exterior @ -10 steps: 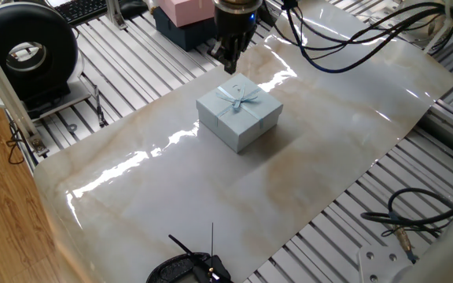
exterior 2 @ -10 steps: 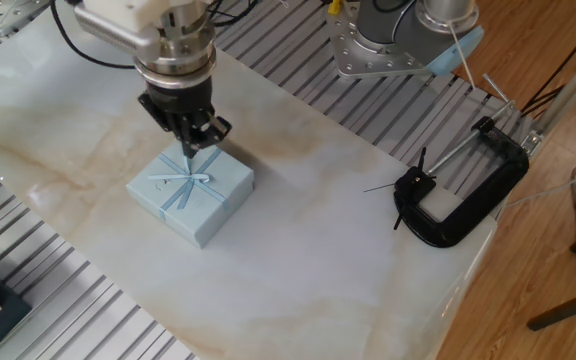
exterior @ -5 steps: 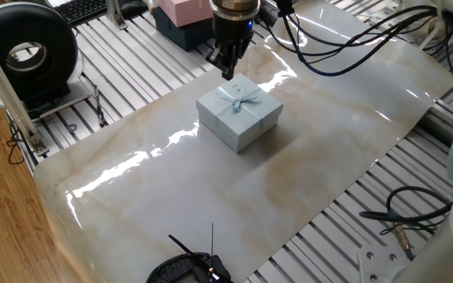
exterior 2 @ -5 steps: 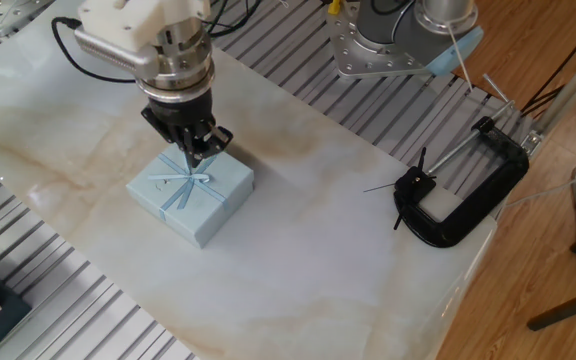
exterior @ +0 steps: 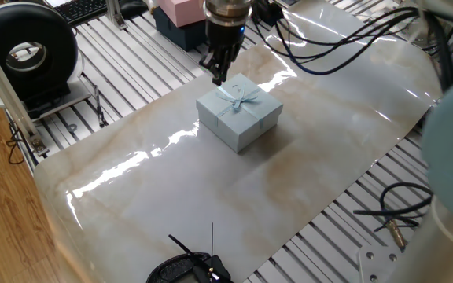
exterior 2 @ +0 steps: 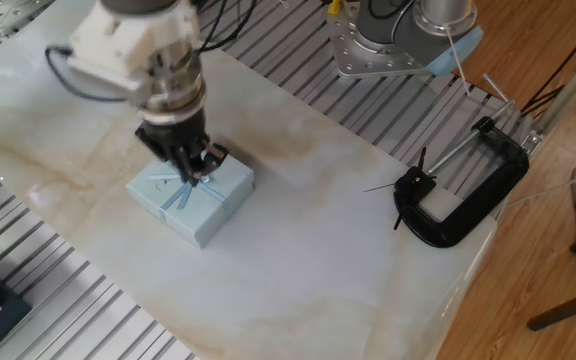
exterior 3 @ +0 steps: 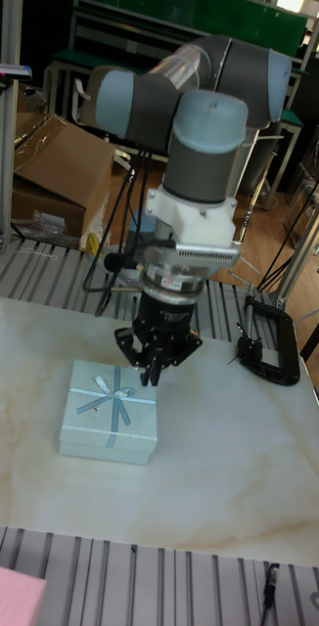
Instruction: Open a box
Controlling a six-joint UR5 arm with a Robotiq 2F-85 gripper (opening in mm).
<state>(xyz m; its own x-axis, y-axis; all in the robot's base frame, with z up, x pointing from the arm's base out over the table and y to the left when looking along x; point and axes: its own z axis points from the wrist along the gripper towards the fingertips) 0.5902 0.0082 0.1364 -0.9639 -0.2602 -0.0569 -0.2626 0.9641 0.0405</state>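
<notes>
On the marble-look sheet [exterior: 211, 204] covering the desk, your box [exterior: 238, 111] sits toward the far edge in one fixed view, lid on, bow [exterior: 239, 97] tied on top. In the other fixed view the same box [exterior 2: 191, 198] is near the left part of the sheet [exterior 2: 298, 250], well apart from the black clamp [exterior 2: 463, 188] at the right edge.

Your gripper [exterior: 218, 73] points down at the box's far edge, tips well above the lid. In the other fixed view the gripper [exterior 2: 194, 172] is over the lid right at the bow [exterior 2: 182, 185], fingers close together. In the tall fixed view the gripper [exterior 3: 152, 373] hangs at the lid's back right corner, higher than the box [exterior 3: 110, 411] top, fingertips nearly meeting. Nothing is pinched between them, ribbon or otherwise.

Pink box on a dark base [exterior: 181, 16] sits past the sheet's far corner in one fixed view, next to a black reel [exterior: 26, 53] at the desk's left edge. Loose cables [exterior: 399, 212] lie on the slotted desk [exterior: 344, 228] by the right edge.
</notes>
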